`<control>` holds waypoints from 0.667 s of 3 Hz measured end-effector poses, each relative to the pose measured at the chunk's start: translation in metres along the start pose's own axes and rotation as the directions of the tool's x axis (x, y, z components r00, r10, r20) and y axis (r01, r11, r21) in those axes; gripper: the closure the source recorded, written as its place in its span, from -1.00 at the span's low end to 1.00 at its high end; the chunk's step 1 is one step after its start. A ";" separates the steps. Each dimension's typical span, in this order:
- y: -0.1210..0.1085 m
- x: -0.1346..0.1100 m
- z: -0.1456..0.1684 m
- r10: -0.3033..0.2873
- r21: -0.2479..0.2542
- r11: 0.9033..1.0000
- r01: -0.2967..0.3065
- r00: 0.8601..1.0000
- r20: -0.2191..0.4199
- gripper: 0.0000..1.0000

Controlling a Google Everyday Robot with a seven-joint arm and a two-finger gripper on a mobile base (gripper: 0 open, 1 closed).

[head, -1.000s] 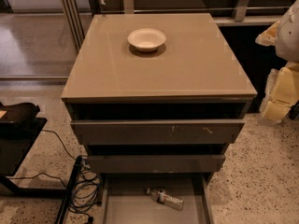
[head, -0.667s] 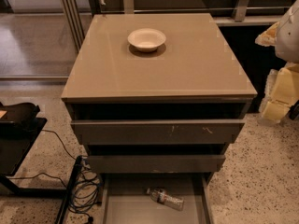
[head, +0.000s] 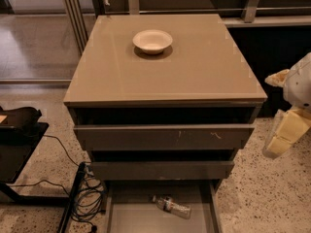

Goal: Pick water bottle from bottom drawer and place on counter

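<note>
The water bottle (head: 171, 206) is small and clear with a dark-and-red label. It lies on its side on the grey floor of the open bottom drawer (head: 121, 212), pointing up and to the left. The counter (head: 194, 67) is the glossy taupe top of the cabinet. My gripper (head: 284, 132) is pale yellow under a white arm part, at the right edge of the view. It hangs beside the cabinet's right side at about the height of the upper drawer, well above and to the right of the bottle. It holds nothing that I can see.
A white bowl (head: 152, 41) stands on the far middle of the counter. Two taller drawers (head: 163, 137) above the bottom one stand slightly pulled out. A black stand (head: 19, 135) and loose cables (head: 87, 198) lie on the terrazzo floor at the left.
</note>
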State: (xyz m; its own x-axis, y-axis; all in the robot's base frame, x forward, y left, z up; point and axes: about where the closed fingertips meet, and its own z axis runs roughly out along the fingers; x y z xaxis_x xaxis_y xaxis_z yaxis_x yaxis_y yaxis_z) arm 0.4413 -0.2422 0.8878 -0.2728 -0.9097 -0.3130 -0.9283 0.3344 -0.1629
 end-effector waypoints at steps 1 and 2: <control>0.008 0.034 0.054 0.043 -0.041 0.998 -0.041 0.998 0.047 -1.00; 0.015 0.064 0.110 0.070 -0.087 0.994 -0.064 0.994 0.078 -1.00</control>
State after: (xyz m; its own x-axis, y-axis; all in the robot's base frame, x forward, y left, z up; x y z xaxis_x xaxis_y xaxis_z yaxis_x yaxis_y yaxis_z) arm 0.4373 -0.2682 0.7620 -0.3168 -0.8619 -0.3959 -0.9275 0.3689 -0.0609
